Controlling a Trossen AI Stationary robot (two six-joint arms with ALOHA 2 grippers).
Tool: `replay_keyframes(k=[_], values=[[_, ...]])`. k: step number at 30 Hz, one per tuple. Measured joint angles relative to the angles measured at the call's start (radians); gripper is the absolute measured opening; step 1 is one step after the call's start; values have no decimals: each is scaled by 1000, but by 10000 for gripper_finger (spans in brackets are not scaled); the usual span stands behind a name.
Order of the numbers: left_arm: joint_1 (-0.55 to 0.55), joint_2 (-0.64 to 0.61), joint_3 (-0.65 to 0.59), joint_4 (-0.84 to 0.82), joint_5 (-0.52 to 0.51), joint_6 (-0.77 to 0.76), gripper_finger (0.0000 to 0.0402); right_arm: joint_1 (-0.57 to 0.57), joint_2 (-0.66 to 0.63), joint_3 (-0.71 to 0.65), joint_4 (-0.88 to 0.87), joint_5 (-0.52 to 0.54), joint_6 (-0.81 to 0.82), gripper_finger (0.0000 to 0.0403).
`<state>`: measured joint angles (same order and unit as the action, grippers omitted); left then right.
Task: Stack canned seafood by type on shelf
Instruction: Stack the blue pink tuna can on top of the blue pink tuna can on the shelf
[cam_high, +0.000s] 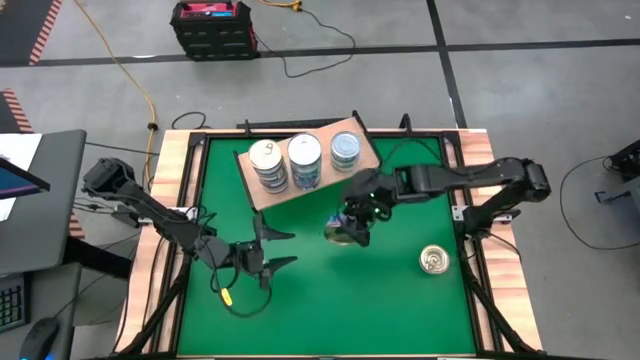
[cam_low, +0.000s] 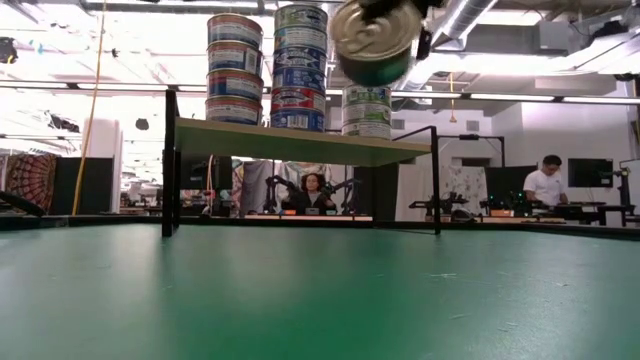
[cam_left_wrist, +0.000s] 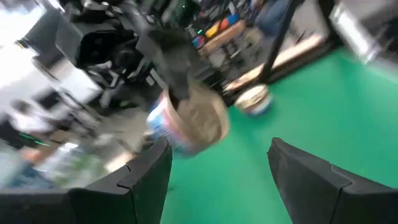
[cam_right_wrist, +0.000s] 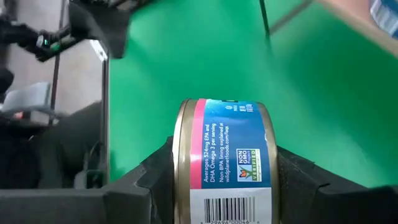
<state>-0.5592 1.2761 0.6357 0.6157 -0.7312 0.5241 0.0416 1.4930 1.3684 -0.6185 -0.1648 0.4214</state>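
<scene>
High view: the right arm reaches from the right edge across the green table (cam_high: 400, 300), bent at the elbow, its end effector (cam_high: 350, 228) near the table centre, just in front of the shelf (cam_high: 268, 188). Right end effector fingers are clamped on one can (cam_right_wrist: 222, 163), held on edge by its flat faces. Low view shows this can (cam_low: 375, 42) lifted clear of the table, above shelf-board level, lid tilted toward the camera. Three can stacks (cam_high: 303, 160) stand on the shelf. One loose can (cam_high: 434, 260) lies on the table, well apart to the right. Left arm waits at front-left; left end effector (cam_high: 272, 250) fingers stand apart, empty.
</scene>
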Motion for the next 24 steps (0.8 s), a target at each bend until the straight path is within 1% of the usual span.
replay_keyframes(k=[3,5,7,9,10,13,15,19,24], values=[[8,-23,0,-16,61,-179,256,40,-30,-136,221,45,-12,222],[33,-46,0,-57,108,-311,256,72,-32,-212,337,90,-19,222],[70,-58,0,-102,170,-434,256,104,-15,-269,447,130,-30,222],[102,-58,0,-135,221,-514,256,136,5,-307,543,168,-47,222],[113,-55,0,-152,236,-537,257,151,19,-317,577,191,-55,222],[135,-29,2,-162,237,-588,264,194,76,-319,664,267,-79,222],[140,-9,10,-164,262,-600,272,215,113,-321,705,294,-99,223],[137,35,51,-189,322,-622,297,235,155,-321,756,307,-109,223],[140,97,130,-347,303,-644,328,239,185,-321,809,324,-140,223]])
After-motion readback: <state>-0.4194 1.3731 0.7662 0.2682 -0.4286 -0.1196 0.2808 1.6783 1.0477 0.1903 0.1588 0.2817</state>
